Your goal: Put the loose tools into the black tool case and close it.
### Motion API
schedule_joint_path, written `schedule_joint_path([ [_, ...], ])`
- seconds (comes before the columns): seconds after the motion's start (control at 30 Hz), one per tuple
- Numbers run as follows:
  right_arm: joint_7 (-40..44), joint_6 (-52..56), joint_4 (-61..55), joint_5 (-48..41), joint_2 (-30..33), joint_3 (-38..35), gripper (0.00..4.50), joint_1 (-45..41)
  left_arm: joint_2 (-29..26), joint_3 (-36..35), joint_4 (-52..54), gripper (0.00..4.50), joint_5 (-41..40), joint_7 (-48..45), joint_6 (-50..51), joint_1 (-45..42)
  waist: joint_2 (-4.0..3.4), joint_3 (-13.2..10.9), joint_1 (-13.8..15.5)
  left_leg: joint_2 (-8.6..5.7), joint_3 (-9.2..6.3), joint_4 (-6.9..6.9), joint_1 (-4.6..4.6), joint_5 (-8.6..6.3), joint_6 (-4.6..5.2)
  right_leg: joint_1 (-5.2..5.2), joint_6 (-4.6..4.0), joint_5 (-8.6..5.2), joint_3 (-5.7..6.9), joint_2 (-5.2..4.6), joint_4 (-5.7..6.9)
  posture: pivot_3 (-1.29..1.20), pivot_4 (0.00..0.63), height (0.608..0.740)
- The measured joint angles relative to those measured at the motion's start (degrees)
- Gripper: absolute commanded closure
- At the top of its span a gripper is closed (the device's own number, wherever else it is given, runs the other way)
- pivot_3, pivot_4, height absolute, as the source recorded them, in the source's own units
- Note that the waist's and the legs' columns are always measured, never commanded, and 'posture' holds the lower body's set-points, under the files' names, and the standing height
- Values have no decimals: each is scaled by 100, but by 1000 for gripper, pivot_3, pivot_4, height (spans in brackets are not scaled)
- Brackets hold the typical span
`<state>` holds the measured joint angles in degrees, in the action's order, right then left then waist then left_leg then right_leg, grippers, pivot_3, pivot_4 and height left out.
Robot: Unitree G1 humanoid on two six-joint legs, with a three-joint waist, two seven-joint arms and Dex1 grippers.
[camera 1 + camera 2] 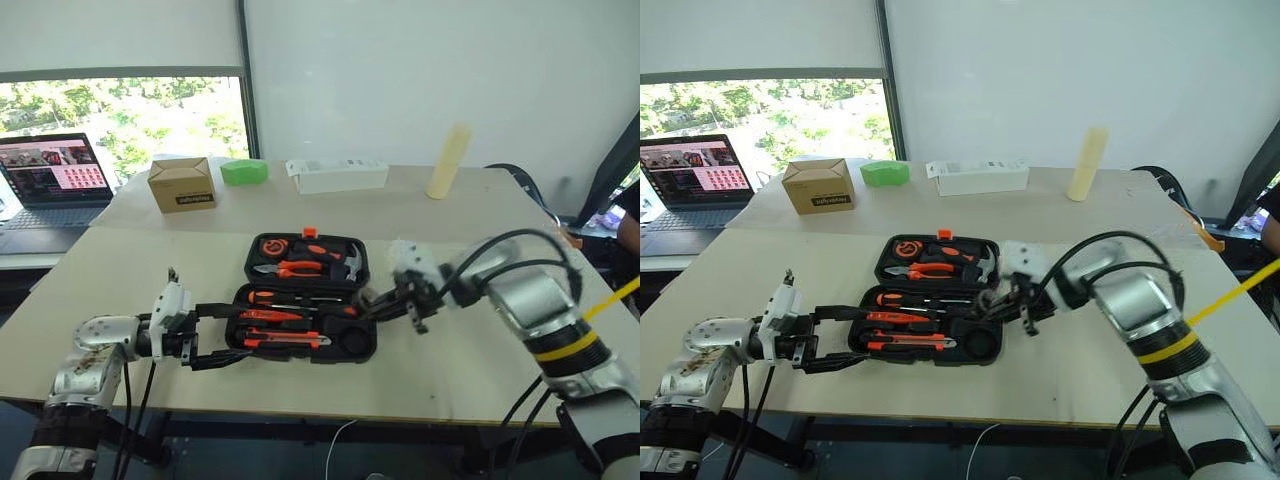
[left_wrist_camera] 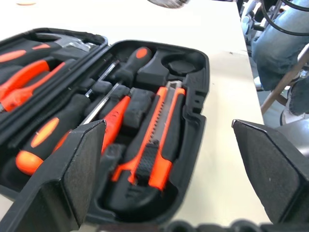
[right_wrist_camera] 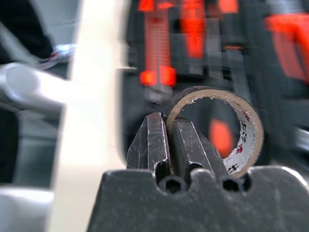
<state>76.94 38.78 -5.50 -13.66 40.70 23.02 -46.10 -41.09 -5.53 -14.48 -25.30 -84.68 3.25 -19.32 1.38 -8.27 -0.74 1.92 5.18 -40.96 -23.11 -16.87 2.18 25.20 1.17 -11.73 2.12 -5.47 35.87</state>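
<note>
We see a pale table (image 1: 470, 360) with the black case (image 1: 306, 296) lying open near its front edge, the lid half farther from us and the tray half nearer. The lid holds pliers (image 1: 290, 268), a hammer (image 1: 350, 262) and a tape measure (image 1: 270, 246), with a small orange latch (image 1: 309, 232) at its far rim. Along the table's back edge stand a cardboard box (image 1: 182, 184), a green object (image 1: 244, 171), a white box (image 1: 336, 175) and a pale yellow cylinder (image 1: 448, 160); a laptop (image 1: 50, 185) sits on a separate desk to the left. In the tray we make out a screwdriver (image 2: 129, 67) toward the hinge side and a knife (image 2: 159, 135) in the slot nearest the front. Our left gripper (image 1: 225, 335) reaches in level from the left with its fingers spread wide, one over the tray's left end and one just outside the front edge, gripping nothing. Our right gripper (image 3: 169, 140) hangs at the case's right end, its fingers pinched together on the wall of the tape roll (image 3: 239, 123), one finger inside the cardboard core and one outside, the roll held above the tray.
</note>
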Motion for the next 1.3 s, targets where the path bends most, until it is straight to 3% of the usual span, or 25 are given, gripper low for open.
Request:
schedule_joint_path([
  [0.4, -449, 471, 10, 814, -12, 1003, 4424, -23, -5, 32, 37, 0, 70, 28, -54, 119, 0, 0, 49, -9, 1, -8, -1, 3, -5, 1, 0, 0, 4, 0, 4, 0, 150, 740],
  [0.5, -393, 427, 66, 905, -19, 1080, 3306, -108, -8, 33, 41, 0, 74, 42, -54, 81, 0, 0, 52, -9, 1, -9, 1, 3, -5, -5, 0, 0, 5, -1, 3, 0, 150, 740],
  [0.67, -297, 330, 325, 847, -99, 910, 1803, -241, -34, 30, 115, 0, 72, 213, 70, 80, 0, 0, 59, -8, 0, -10, -1, 3, -5, -2, 0, 0, 5, 0, 5, 0, 150, 740],
  [0.9, 355, 54, -7, -336, 339, -527, 1803, 146, -142, -199, -60, 0, 75, 685, 80, -118, 1, 0, 91, -6, -7, -6, -5, 1, -2, -7, 0, 1, 9, 2, -3, 0, 150, 740],
  [0.97, -12, -300, 50, -278, 396, -927, 1756, 570, -216, -289, -339, 518, 174, 987, 80, -211, 1, 0, 106, -7, -5, -6, -2, 1, -2, -9, 0, 0, 10, 2, -4, 0, 150, 740],
  [1.0, -242, -419, 135, -190, 397, -1048, 2024, 750, -267, -366, -503, 658, 279, 1163, 78, -235, 2, 0, 106, -8, -3, -5, -3, 2, -4, -7, 0, 1, 10, 1, -2, 0, 150, 740],
  [1.07, -792, -607, 235, 42, 385, -1242, 2466, 1058, -288, -411, -745, 1393, 510, 1556, 47, -315, 2, 0, 105, -8, 2, -4, -1, 5, -9, -5, 0, 0, 8, 1, 0, 0, 150, 740],
  [1.27, -2550, -1165, 381, 904, -47, -1465, 4500, 1856, -77, -346, -1156, 3728, 1179, 2760, 50, -517, 3, 0, 98, -8, 11, -4, -1, 23, -39, -4, 0, 1, 6, 2, 4, 0, 150, 740],
  [1.3, -2787, -1259, 416, 1042, -147, -1457, 4500, 1923, 11, -298, -1151, 4044, 1190, 2823, 87, -566, 2, 0, 99, -9, 15, -3, -2, 23, -39, -3, 0, 1, 6, 1, 4, 0, 150, 740],
])
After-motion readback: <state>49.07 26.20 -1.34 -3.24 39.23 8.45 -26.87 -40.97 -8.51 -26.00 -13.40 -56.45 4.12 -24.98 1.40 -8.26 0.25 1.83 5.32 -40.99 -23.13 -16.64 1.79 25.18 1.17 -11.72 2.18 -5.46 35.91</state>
